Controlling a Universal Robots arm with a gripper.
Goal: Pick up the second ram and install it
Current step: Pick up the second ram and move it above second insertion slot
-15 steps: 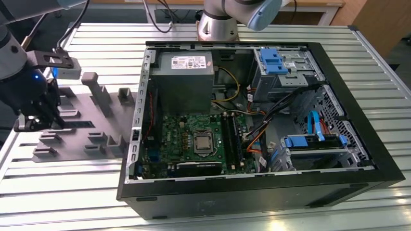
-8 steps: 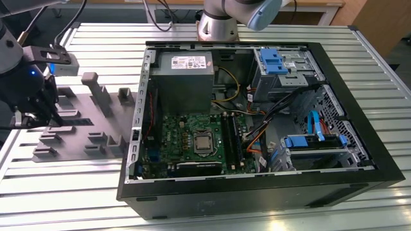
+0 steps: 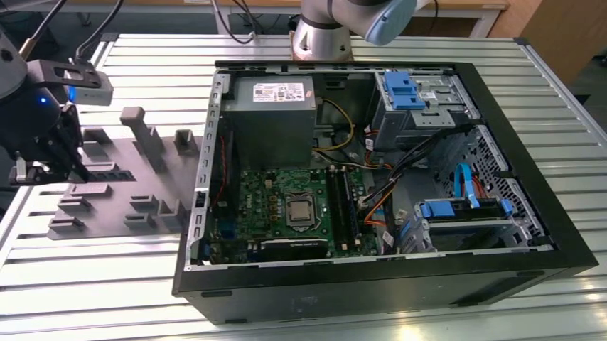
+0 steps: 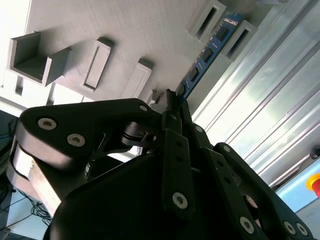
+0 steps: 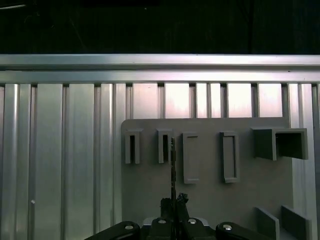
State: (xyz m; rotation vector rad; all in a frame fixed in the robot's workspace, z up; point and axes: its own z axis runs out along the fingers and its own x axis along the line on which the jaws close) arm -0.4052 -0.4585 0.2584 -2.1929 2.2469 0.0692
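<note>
Gripper (image 4: 172, 97) narrow, my fingers pinched on one end of second ram (image 4: 207, 52). Ram over grey fixture plate (image 5: 210, 200), between its slotted blocks (image 5: 133, 146), apparently lifted clear.

Step in hand: pick-up, judged nearly complete.

Transfer to motherboard (image 3: 284, 206), well apart from plate, calls for firm pinch, stick kept square.

White label (image 3: 280, 92) on power supply (image 3: 270, 131), beyond plate: print illegible.

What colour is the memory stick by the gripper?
The thin memory stick is blue with small black chips, clearest in the second wrist view.
</note>
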